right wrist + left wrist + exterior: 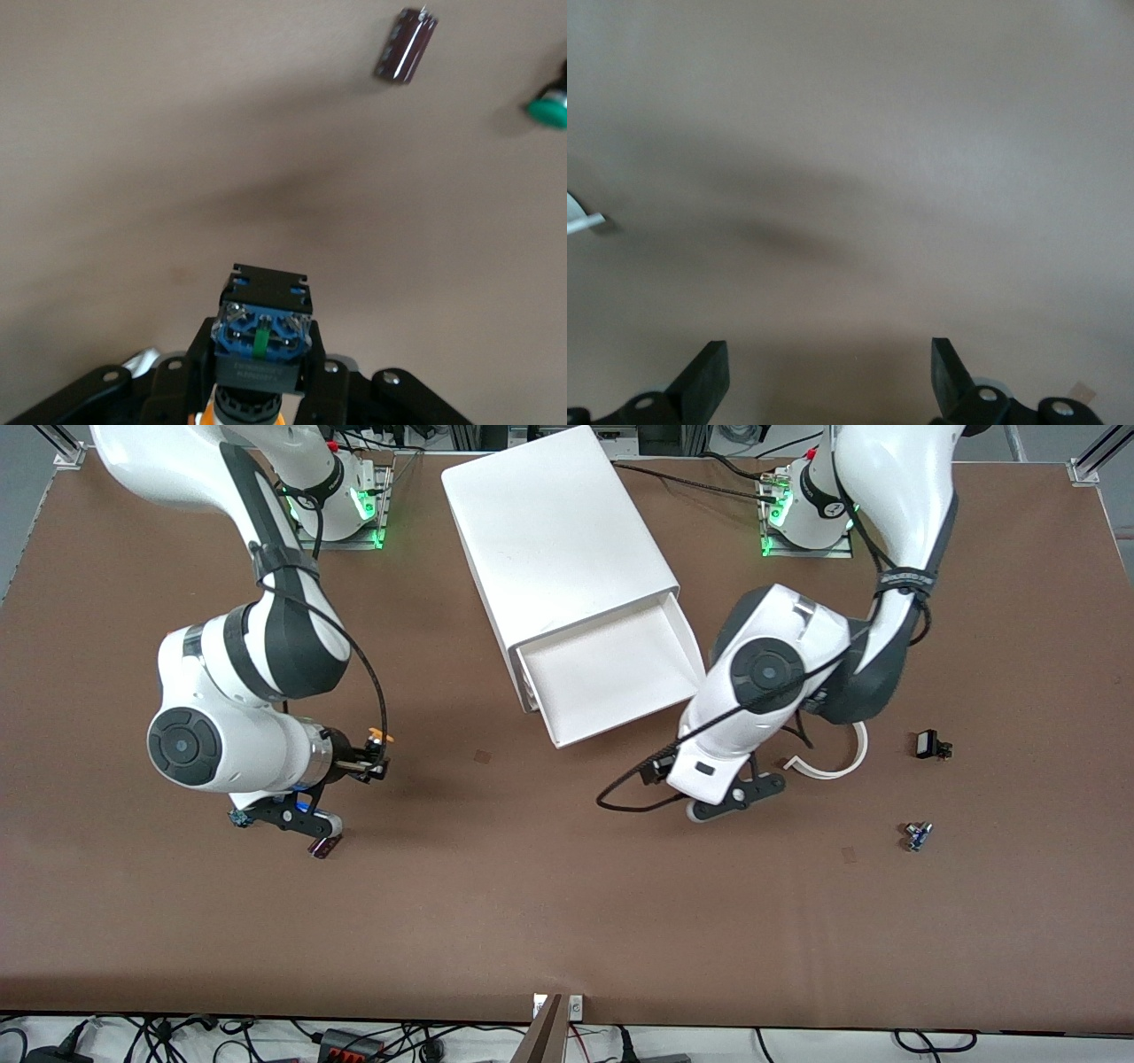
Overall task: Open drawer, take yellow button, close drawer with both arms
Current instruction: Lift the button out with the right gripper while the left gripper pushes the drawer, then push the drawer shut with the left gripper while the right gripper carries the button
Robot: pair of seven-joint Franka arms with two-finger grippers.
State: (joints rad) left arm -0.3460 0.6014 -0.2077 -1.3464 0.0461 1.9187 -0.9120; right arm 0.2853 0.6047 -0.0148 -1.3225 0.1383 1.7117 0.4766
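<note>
Over brown table, orange-capped, black-bodied button.

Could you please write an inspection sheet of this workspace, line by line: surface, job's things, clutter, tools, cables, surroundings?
Surface: brown table, a few small tape marks.
Job's things: the drawer, top of the white cabinet, stands pulled open, nothing seen inside; the button is held by the right tool.
Clutter: a dark cylinder and a green-capped button under the right arm; a white curved strip, a small black part and a small blue-grey part toward the left arm's end.
Tools: right tool shut on the button, above the table; left tool open, over bare table beside the drawer.
Cables: black cable loops on both arms.
Surroundings: wires and plugs along the table's edge.
</note>
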